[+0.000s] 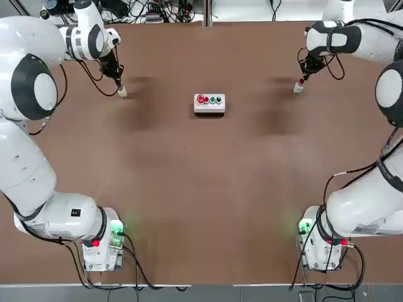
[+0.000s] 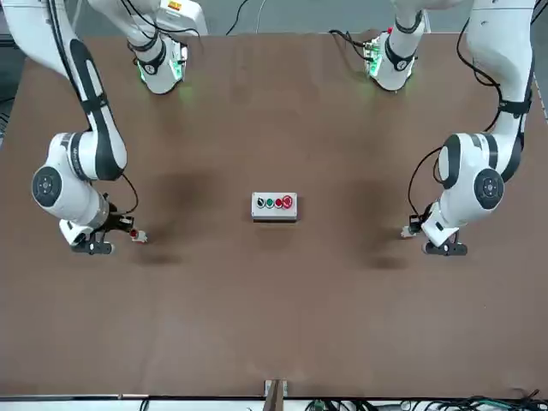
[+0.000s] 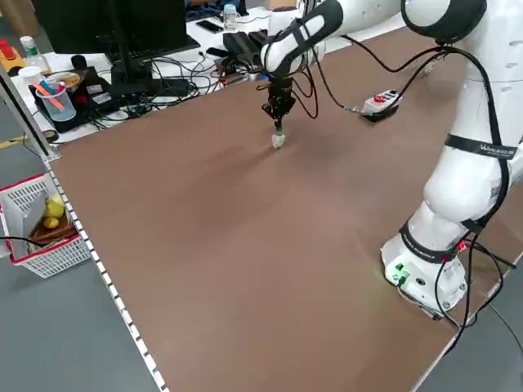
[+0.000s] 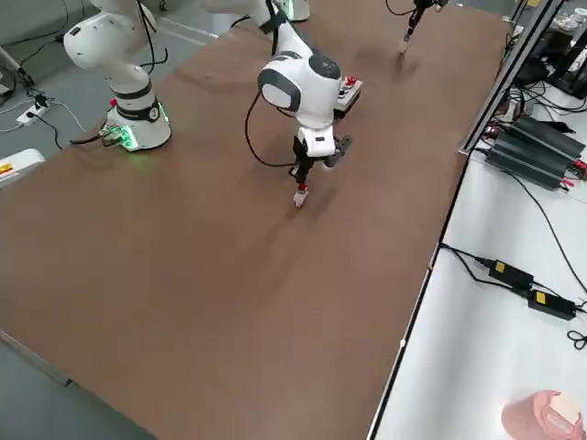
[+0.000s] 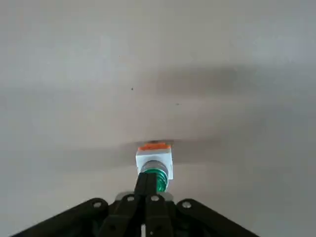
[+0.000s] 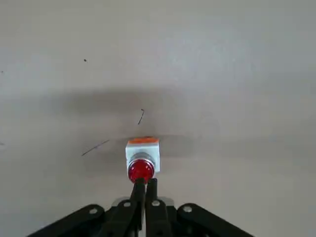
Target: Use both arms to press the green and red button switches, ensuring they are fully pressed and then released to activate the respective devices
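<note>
Near the far bench corners, the green switch [image 5: 155, 168] and red switch [image 6: 142, 159] are held by the left gripper [image 5: 151, 190] and right gripper [image 6: 144, 186]; a full press, then release, seems needed.

Left gripper [image 1: 119, 88] tip holds a small pale switch [image 1: 122, 92], far left of table [image 1: 189, 207]. Right gripper [image 1: 301, 82] holds another switch [image 1: 298, 87], far right. White button box [image 1: 209, 104] between them, mid-table.
</note>
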